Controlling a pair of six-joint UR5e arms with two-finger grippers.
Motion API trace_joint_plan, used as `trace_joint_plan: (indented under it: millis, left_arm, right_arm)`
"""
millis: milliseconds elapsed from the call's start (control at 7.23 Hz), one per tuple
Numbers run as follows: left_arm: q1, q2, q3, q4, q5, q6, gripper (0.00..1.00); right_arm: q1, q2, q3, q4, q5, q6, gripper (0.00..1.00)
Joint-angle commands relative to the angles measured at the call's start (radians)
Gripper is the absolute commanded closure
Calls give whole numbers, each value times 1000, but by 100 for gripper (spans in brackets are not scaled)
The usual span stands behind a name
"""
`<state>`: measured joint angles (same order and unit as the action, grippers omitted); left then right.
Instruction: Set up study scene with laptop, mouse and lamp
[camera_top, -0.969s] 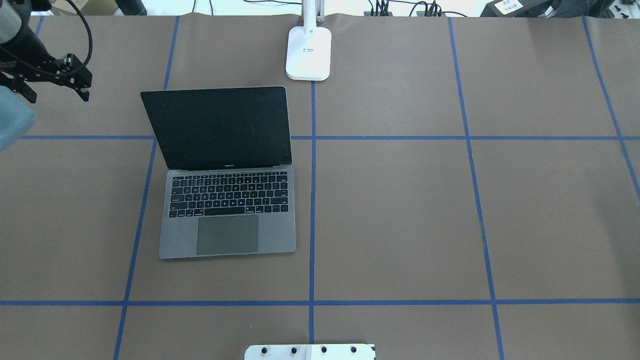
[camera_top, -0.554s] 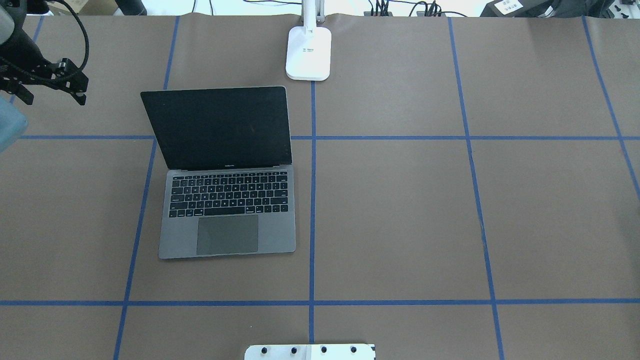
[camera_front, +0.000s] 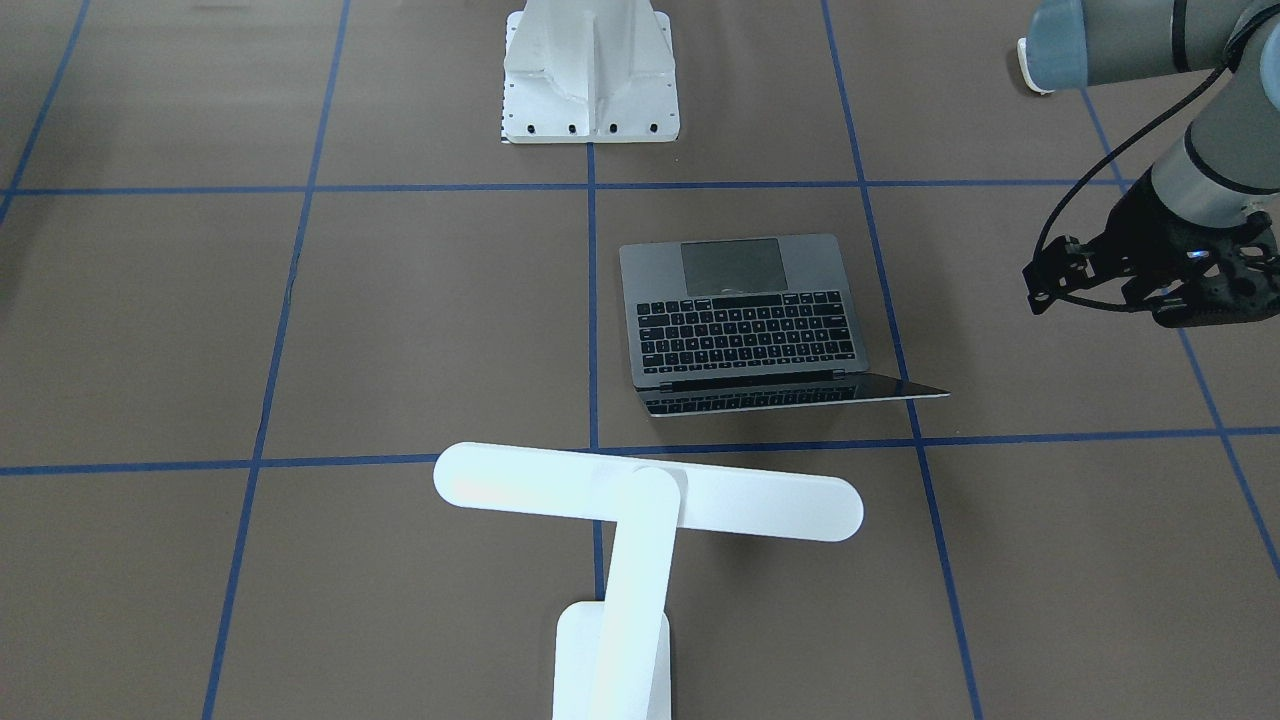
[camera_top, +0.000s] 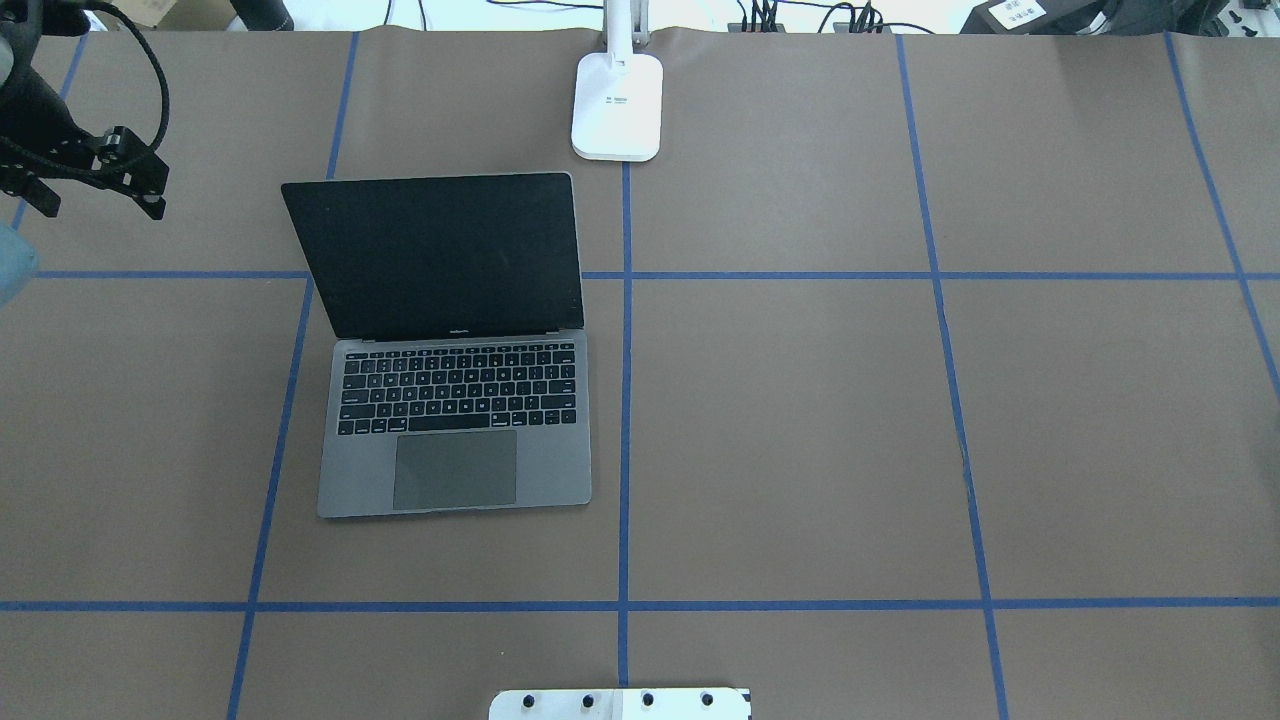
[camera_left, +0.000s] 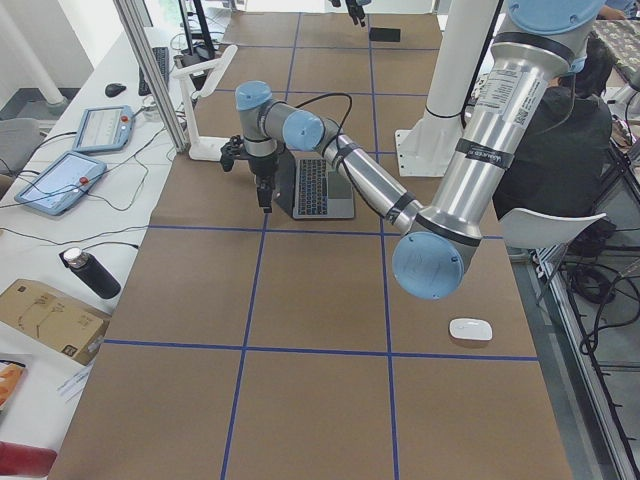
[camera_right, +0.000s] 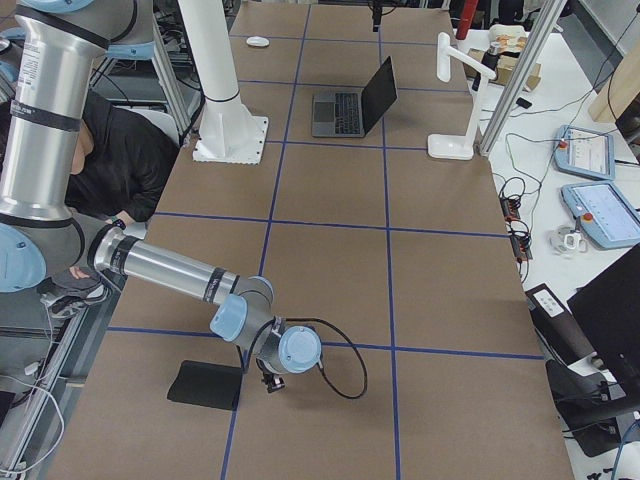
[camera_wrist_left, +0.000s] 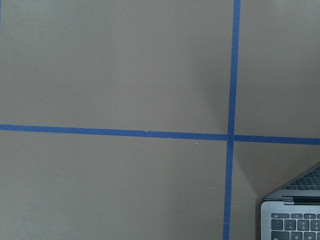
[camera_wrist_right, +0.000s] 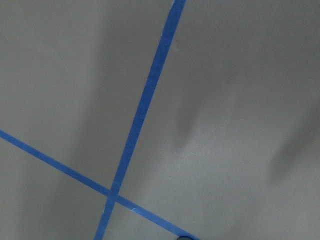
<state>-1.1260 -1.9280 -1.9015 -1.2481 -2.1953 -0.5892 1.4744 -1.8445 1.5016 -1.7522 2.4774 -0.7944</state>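
The laptop (camera_top: 455, 420) stands open left of the table's middle, its dark screen (camera_top: 435, 255) tilted back; it also shows in the front view (camera_front: 745, 310) and as a corner in the left wrist view (camera_wrist_left: 295, 215). The lamp (camera_front: 650, 500) stands at the far edge, its base (camera_top: 617, 105) just behind the laptop. The mouse (camera_left: 470, 329) lies alone near the left end of the table, close to the robot's side. My left gripper (camera_top: 95, 170) hangs left of the laptop, touching nothing; it is open. My right gripper (camera_right: 270, 385) hovers low over the paper; it is open.
A white ribbed pedestal (camera_front: 590, 70) is bolted at the near middle edge. A flat black pad (camera_right: 205, 385) lies by the right gripper. Blue tape lines grid the brown paper. A person (camera_right: 120, 150) sits behind the robot. Tablets and a bottle (camera_left: 90, 272) lie off the table's far side.
My left gripper has drifted further left and slightly toward the near edge, away from the laptop. The laptop and lamp have not moved.
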Motion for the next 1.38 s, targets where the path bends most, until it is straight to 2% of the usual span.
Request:
trace_joint_plan:
  millis: [0,554,1245]
  left_arm:
    - [0,3,-7,-1,5,0,0]
    - [0,3,-27,3,8,-11,0]
    - [0,14,-51,7,9,-12,0]
  right_arm:
    - [-41,7,-55,-1,-8,-43,1]
    - [-74,17,-135,-1,-8,-109,1]
    - [-72,-13,-144,-24,-14,-169,1]
